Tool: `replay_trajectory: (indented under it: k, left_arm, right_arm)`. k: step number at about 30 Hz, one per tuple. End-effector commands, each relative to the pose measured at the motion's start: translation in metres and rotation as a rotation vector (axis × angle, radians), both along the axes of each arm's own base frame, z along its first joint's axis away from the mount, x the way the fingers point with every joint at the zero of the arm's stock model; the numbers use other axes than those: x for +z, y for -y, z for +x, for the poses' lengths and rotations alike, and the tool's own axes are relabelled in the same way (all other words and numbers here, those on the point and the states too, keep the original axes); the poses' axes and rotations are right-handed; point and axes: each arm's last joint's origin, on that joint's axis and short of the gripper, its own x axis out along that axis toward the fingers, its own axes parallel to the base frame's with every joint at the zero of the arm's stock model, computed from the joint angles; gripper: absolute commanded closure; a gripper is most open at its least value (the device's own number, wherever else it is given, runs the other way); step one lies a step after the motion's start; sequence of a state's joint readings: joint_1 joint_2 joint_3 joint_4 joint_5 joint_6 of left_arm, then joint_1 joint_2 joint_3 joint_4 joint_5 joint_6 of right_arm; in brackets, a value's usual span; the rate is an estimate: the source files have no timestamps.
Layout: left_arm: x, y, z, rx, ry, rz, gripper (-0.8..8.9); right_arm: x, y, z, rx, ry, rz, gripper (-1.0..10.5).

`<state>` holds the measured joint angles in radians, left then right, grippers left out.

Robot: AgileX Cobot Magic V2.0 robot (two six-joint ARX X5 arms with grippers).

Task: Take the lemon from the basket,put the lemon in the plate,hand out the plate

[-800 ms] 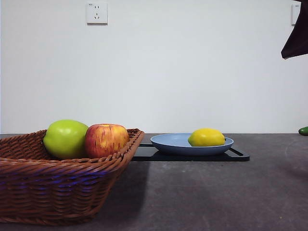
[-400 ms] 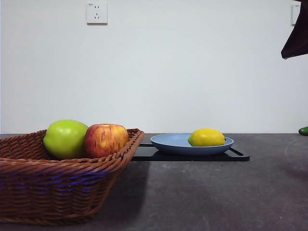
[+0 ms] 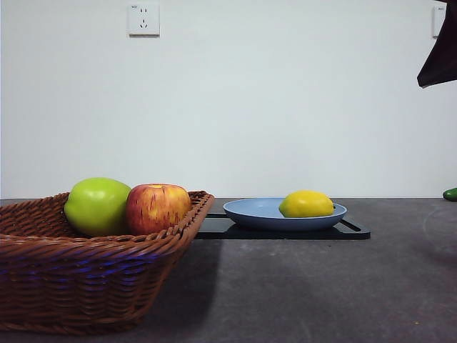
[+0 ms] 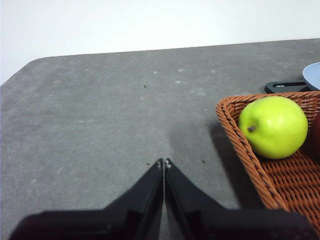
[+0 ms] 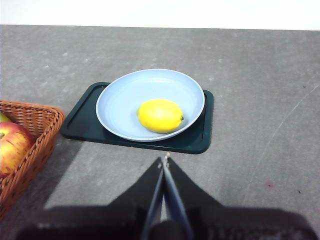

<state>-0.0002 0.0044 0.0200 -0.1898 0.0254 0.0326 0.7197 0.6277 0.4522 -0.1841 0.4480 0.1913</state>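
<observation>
The lemon (image 3: 306,204) lies inside the light blue plate (image 3: 250,210), a bit off centre, w/ its small tip visible in the right wrist view (image 5: 160,115). The plate (image 5: 125,100) stands on a flat black tray (image 5: 197,137), on the grey table (image 3: 300,286).

The basket (image 3: 86,279) is beside the tray, not touching it in the right wrist view (image 5: 30,145). In it are a green apple (image 3: 98,206) and a red-yellow apple (image 3: 158,208), side by side and touching.

Right gripper (image 5: 165,160): jaws closed together, holding nothing, above the table just in front of the tray, apart from the plate. Left gripper (image 4: 164,163): jaws also pressed together, empty, over bare table near the basket's side; the green apple (image 4: 273,127) is seen inside the basket wall (image 4: 240,145). In the front view only a dark arm tip (image 3: 439,50) shows at the top corner.
</observation>
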Motion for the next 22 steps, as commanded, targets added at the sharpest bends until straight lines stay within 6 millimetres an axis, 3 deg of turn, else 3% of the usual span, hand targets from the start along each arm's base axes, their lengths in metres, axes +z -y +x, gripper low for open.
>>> replay_trajectory:
  k: [1,11,14,17,22]
  left_arm:
    - [-0.001,0.000,0.000,-0.001,-0.002,-0.007,8.05]
    - [-0.001,0.000,0.000,-0.001,-0.002,-0.007,8.05]
    - [-0.001,0.000,0.000,-0.001,-0.002,-0.007,8.05]
    - [-0.001,0.000,0.000,-0.001,-0.002,-0.007,8.05]
    - [-0.001,0.000,0.000,-0.001,-0.001,-0.007,8.05]
  right_arm:
    - [0.004,-0.001,0.000,0.000,0.012,0.019,9.4]
    - [0.007,0.002,-0.003,0.009,0.044,-0.031,9.4]
    - [0.012,0.017,-0.010,-0.028,0.126,-0.100,9.4]
    - [0.009,0.034,-0.017,-0.034,0.172,-0.053,9.4]
    - [-0.015,0.059,-0.026,-0.017,0.229,0.024,9.4]
